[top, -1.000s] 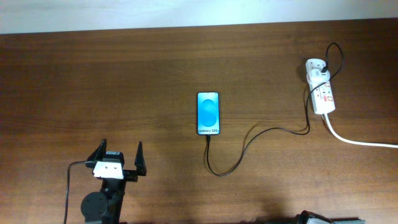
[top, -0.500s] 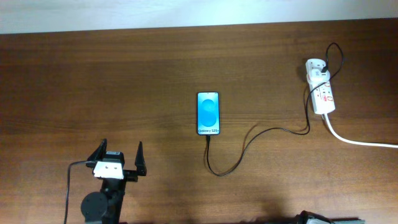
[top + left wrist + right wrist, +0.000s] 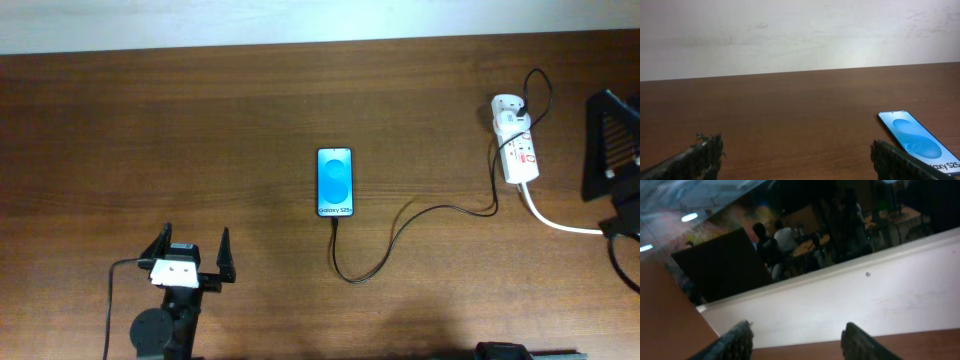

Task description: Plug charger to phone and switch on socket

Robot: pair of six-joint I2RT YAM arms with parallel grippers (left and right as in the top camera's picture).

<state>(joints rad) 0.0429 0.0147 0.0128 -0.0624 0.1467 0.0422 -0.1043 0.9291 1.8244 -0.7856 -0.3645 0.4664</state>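
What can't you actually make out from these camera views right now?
- Overhead: whether the charger tip is seated in the phone; too small.
- Overhead: whether the socket switches are on or off; too small.
- Left wrist: the phone's near end, cut off by the frame edge and partly hidden behind a finger of the left gripper.
- Right wrist: blurred; the right gripper faces the wall, no task thing in view.

The socket looks too small to tell its on-off state.
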